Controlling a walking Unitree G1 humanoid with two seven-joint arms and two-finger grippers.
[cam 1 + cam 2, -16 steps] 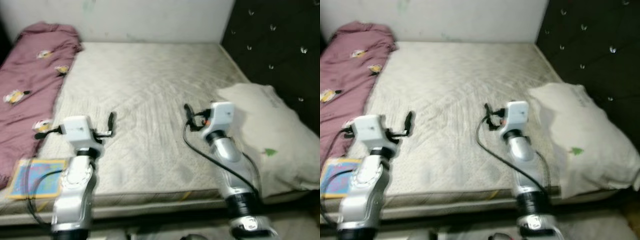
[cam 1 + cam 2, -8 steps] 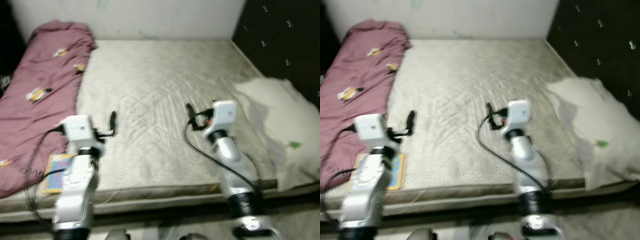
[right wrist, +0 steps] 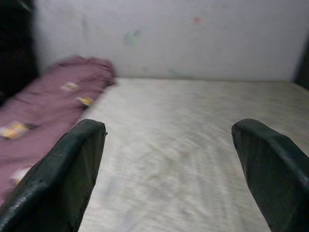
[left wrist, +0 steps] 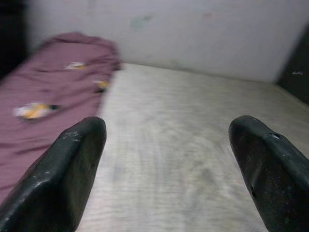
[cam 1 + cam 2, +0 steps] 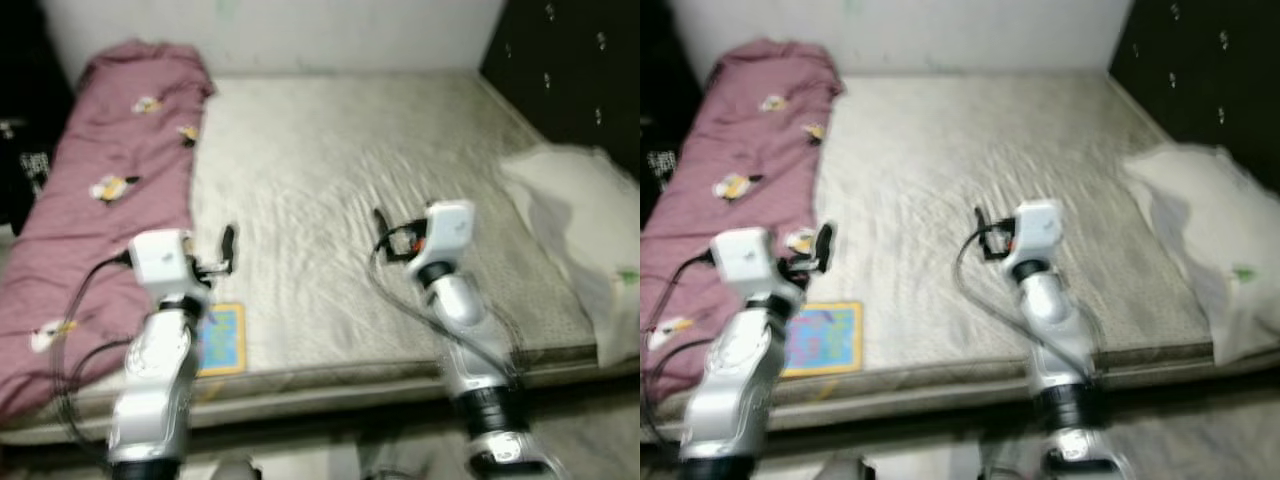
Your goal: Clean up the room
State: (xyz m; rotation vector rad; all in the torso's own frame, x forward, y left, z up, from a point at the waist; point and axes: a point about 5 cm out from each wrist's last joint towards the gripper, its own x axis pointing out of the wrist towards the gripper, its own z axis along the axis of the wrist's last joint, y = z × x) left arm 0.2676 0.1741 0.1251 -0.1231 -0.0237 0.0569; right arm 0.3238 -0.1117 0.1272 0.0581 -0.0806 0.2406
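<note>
Left eye view, somewhat blurred: left gripper [image 5: 228,243] and right gripper [image 5: 378,224] hover over the mattress [image 5: 330,150], fingers spread, grasping nothing; maroon blanket [image 5: 90,190] alongside.

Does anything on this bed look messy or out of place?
Yes. The mattress is bare, with no sheet. A maroon blanket lies bunched along its left side, a colourful book sits at the near edge, and a white pillow slumps over the right edge by the dark headboard.

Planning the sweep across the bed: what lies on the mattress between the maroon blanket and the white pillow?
A colourful book lies at the near edge of the otherwise bare mattress between the maroon blanket and the white pillow, as the left eye view shows.
</note>
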